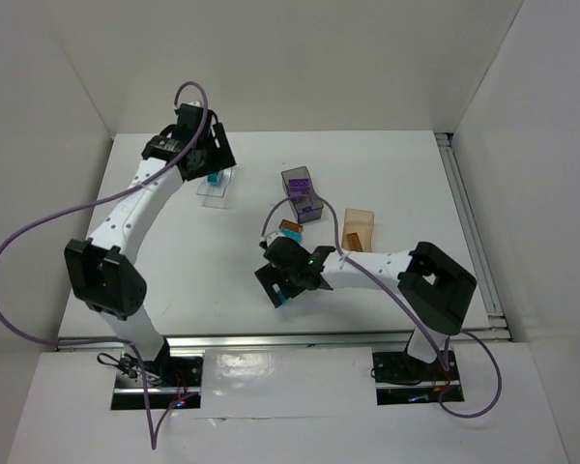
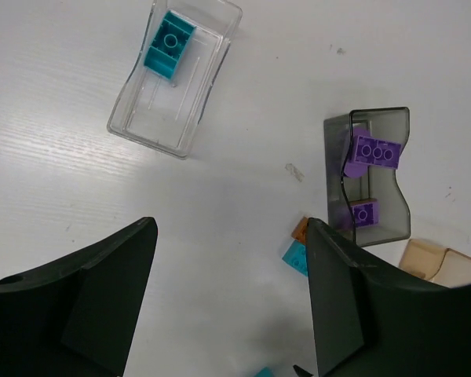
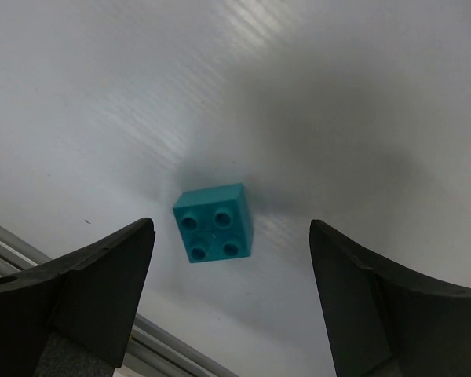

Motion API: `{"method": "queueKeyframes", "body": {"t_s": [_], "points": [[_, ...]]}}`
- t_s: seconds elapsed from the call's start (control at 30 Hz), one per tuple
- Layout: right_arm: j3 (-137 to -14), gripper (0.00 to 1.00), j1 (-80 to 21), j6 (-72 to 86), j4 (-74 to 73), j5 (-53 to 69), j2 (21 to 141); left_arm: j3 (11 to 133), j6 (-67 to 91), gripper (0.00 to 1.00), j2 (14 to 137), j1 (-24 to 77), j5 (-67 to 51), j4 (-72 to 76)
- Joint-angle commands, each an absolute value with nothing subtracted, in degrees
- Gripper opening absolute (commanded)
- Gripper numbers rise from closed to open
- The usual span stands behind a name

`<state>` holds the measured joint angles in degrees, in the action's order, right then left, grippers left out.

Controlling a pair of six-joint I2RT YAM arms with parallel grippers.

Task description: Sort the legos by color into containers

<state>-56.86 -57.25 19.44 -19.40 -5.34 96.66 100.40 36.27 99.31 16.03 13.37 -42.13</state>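
Note:
My left gripper (image 1: 201,155) hangs open and empty over the table's far left, high up near the clear bin (image 2: 175,78), which holds a teal brick (image 2: 169,45). The smoky grey bin (image 2: 369,177) holds three purple pieces (image 2: 374,149). An orange lego (image 2: 300,229) and a teal one (image 2: 294,258) lie loose beside it, and the orange-tan bin (image 1: 358,229) stands further right. My right gripper (image 3: 230,225) is open low over a square teal brick (image 3: 213,222) that rests on the table between its fingers, untouched.
A metal rail (image 3: 165,353) runs along the table's near edge, close below the right gripper. White walls enclose the table on the left, back and right. A purple cable trails from each arm.

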Motion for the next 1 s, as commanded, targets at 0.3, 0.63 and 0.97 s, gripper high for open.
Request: {"method": "queueKeyframes", "body": {"t_s": [0.3,0.63,0.97], "points": [[-61.7,0.36,-63.1,20.7,-17.8,-10.9,101.3,97.1,35.9,0.83,90.1,15.3,14.1,-42.4],[-79.0,0.27,-60.7,15.6,-17.8,-16.1,106.7,97.1,35.9,0.83,85.4,14.1,16.0,-45.7],[-106.0,0.27,-51.2,12.1,-12.9,-12.4,124.4,83.9,44.0,0.82,70.8,7.9,15.9,-43.1]]}}
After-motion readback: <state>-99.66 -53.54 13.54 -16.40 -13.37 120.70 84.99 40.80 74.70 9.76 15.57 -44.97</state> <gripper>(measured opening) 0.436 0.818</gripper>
